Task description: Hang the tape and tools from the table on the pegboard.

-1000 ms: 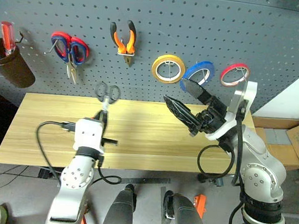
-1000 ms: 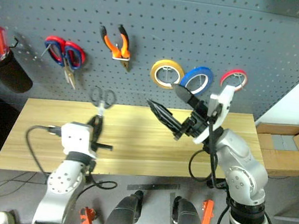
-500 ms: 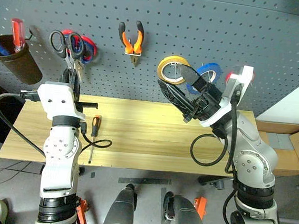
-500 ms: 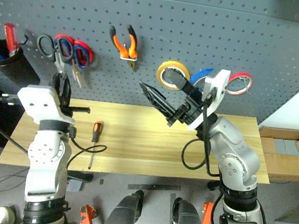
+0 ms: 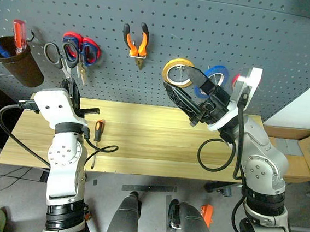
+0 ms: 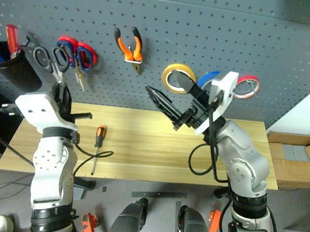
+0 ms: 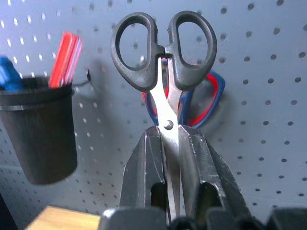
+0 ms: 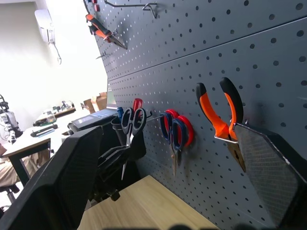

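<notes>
Left gripper [image 7: 170, 143]: fingers pinched on the blades of the small black-handled scissors [image 7: 164, 52], loops kept free and pointed up, probably so a hook can be threaded.
Scissors spot: raised at the far left of the dark grey perforated pegboard [image 5: 207, 28], just beside the red-and-blue-handled scissors [image 5: 84, 51] and near the dark brown cup [image 5: 16, 69].
Right gripper [image 5: 188, 93]: fingers spread wide, nothing held, parked mid-air in front of the tape rolls.
Already hung: orange-handled needle-nose pliers [image 5: 136, 42] and the thin blue tape ring [image 5: 213, 78].
Left on table: slim orange-and-black screwdriver [image 5: 97, 138], lying on the light wood-plank table [image 5: 158, 143], left side, seemingly next up.
</notes>
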Action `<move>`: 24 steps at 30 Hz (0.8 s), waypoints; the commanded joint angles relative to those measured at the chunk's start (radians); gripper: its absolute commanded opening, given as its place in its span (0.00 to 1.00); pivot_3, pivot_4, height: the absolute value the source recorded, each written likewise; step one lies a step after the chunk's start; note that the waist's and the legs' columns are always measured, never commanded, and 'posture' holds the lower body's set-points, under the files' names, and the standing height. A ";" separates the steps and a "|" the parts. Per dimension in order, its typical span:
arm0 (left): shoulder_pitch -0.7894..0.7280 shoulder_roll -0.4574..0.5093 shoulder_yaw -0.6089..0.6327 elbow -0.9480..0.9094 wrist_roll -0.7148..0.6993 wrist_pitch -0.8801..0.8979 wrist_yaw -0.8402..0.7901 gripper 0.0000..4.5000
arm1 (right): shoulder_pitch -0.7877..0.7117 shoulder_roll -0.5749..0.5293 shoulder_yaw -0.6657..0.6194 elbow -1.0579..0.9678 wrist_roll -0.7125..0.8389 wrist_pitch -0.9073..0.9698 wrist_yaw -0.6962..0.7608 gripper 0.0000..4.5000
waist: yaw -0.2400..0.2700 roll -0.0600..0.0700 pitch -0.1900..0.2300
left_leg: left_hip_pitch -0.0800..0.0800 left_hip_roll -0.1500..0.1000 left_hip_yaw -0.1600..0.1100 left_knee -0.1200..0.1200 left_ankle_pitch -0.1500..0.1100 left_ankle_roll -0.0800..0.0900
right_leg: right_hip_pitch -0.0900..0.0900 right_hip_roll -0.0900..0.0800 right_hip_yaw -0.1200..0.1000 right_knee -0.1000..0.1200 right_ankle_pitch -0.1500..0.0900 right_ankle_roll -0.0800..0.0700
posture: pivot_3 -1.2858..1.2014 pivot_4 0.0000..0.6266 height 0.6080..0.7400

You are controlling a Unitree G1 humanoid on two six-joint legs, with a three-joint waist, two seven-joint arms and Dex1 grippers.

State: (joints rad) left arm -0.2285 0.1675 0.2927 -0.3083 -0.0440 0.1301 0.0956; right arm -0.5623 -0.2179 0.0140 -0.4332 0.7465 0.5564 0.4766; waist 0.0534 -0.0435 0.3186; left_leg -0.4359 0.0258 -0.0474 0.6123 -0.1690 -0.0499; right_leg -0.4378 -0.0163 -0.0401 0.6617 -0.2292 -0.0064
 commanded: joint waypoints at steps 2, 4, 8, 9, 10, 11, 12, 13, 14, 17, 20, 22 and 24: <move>-0.018 0.013 0.016 -0.006 -0.030 0.001 -0.012 0.02 | 0.000 -0.007 -0.008 -0.041 0.006 -0.005 -0.005 1.00 | 0.000 0.000 0.000 | 0.000 0.000 0.000 0.001 0.000 0.000 | 0.000 0.000 0.000 0.000 0.000 0.000 | 0.57 0.39 1.00; -0.025 0.020 0.017 0.010 -0.046 0.011 -0.022 0.02 | 0.000 -0.008 -0.008 -0.042 0.007 -0.005 -0.007 1.00 | -0.001 0.000 0.000 | 0.000 0.000 0.000 0.001 0.000 0.000 | 0.000 0.000 0.000 0.001 0.000 0.000 | 0.57 0.39 1.00; -0.052 0.025 0.022 0.074 -0.069 0.021 -0.036 0.02 | 0.004 -0.006 -0.006 -0.052 0.011 0.000 -0.019 1.00 | -0.001 -0.001 0.000 | 0.000 0.001 0.001 0.001 0.000 0.000 | 0.000 0.000 0.000 0.001 0.000 0.000 | 0.56 0.39 1.00; -0.059 0.028 0.020 0.088 -0.074 0.022 -0.042 0.02 | 0.006 -0.006 -0.005 -0.056 0.012 0.003 -0.022 1.00 | -0.001 -0.001 -0.001 | 0.000 0.001 0.001 0.001 0.000 0.000 | 0.000 0.000 0.000 0.001 0.000 0.000 | 0.56 0.39 1.00; -0.068 0.032 0.018 0.104 -0.077 0.020 -0.050 0.02 | 0.007 -0.006 -0.003 -0.060 0.013 0.004 -0.025 1.00 | -0.002 -0.001 -0.001 | 0.000 0.001 0.000 0.001 0.000 0.000 | 0.000 0.001 0.000 0.001 0.000 0.000 | 0.56 0.39 1.00; -0.075 0.036 0.015 0.116 -0.083 0.021 -0.059 0.02 | 0.008 -0.007 -0.003 -0.063 0.015 0.004 -0.027 1.00 | -0.002 -0.001 -0.001 | 0.000 0.001 0.001 0.001 0.000 0.000 | 0.000 0.001 0.000 0.001 0.000 0.000 | 0.56 0.39 1.00; -0.083 0.041 0.012 0.131 -0.085 0.020 -0.067 0.02 | 0.009 -0.008 -0.002 -0.064 0.016 0.006 -0.030 1.00 | -0.002 -0.002 -0.002 | 0.001 0.001 0.001 0.001 0.000 0.000 | 0.000 0.001 0.000 0.001 0.000 0.000 | 0.56 0.39 1.00; -0.091 0.045 0.010 0.146 -0.086 0.018 -0.073 0.02 | 0.009 -0.009 -0.002 -0.065 0.016 0.006 -0.031 1.00 | -0.003 -0.001 -0.002 | 0.001 0.001 0.001 0.001 0.000 0.000 | 0.000 0.001 0.000 0.001 0.000 0.000 | 0.56 0.39 1.00; -0.097 0.050 0.008 0.161 -0.087 0.018 -0.079 0.02 | 0.009 -0.009 -0.002 -0.067 0.016 0.007 -0.033 1.00 | -0.003 -0.002 -0.003 | 0.001 0.001 0.001 0.001 0.000 0.000 | 0.000 0.001 0.000 0.001 0.000 0.000 | 0.56 0.39 1.00; -0.113 0.064 0.006 0.197 -0.084 0.000 -0.095 0.02 | 0.009 -0.010 -0.001 -0.067 0.014 0.008 -0.035 1.00 | -0.003 -0.002 -0.005 | 0.001 0.001 0.001 0.001 0.000 0.000 | 0.001 0.001 0.000 0.001 0.000 0.000 | 0.56 0.39 1.00; -0.121 0.074 0.013 0.215 -0.089 -0.024 -0.105 0.23 | 0.007 -0.010 -0.001 -0.068 0.013 0.009 -0.037 1.00 | -0.003 -0.002 -0.007 | 0.001 0.001 0.001 0.001 0.000 0.000 | 0.001 0.001 0.000 0.001 0.000 0.000 | 0.56 0.39 1.00; -0.120 0.078 0.016 0.219 -0.088 -0.028 -0.107 0.38 | 0.008 -0.010 -0.001 -0.070 0.013 0.010 -0.039 1.00 | -0.004 -0.002 -0.007 | 0.001 0.001 0.001 0.001 0.000 0.000 | 0.001 0.001 0.000 0.001 0.000 0.000 | 0.56 0.39 1.00; -0.109 0.077 0.017 0.222 -0.091 -0.026 -0.115 0.51 | 0.009 -0.012 0.000 -0.073 0.014 0.011 -0.039 1.00 | -0.004 -0.002 -0.007 | 0.001 0.001 0.001 0.002 0.000 0.000 | 0.001 0.001 0.000 0.002 0.000 -0.001 | 0.56 0.39 1.00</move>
State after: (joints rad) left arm -0.3413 0.2339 0.3017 -0.0638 -0.1212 0.1270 -0.0128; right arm -0.5566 -0.2249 0.0222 -0.4491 0.7473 0.5751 0.4348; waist 0.0496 -0.0456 0.3118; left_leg -0.4347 0.0269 -0.0465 0.6140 -0.1689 -0.0497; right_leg -0.4367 -0.0156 -0.0398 0.6633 -0.2288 -0.0070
